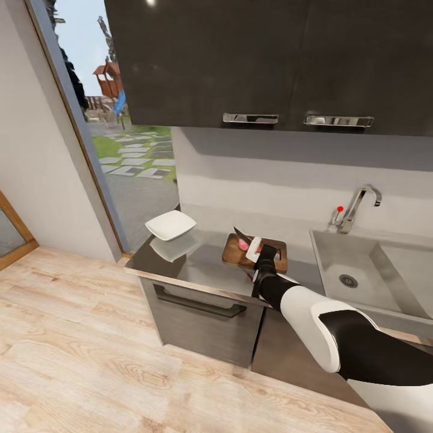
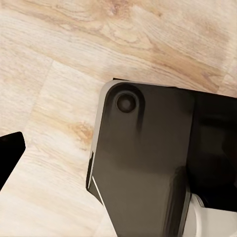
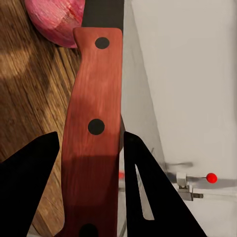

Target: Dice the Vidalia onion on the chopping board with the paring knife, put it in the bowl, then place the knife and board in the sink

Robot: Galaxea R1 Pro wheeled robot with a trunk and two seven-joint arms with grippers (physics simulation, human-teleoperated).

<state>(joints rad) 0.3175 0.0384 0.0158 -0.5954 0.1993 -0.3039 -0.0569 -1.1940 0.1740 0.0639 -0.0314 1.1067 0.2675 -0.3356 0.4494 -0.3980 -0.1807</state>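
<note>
Right wrist view: right gripper [image 3: 91,148] clamps paring knife [image 3: 94,123] (blade at onion [image 3: 57,22]).

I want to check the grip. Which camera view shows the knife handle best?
The right wrist view: the paring knife handle's reddish wood and rivets sit between the right gripper fingers. The head view shows it small, over the chopping board.
</note>
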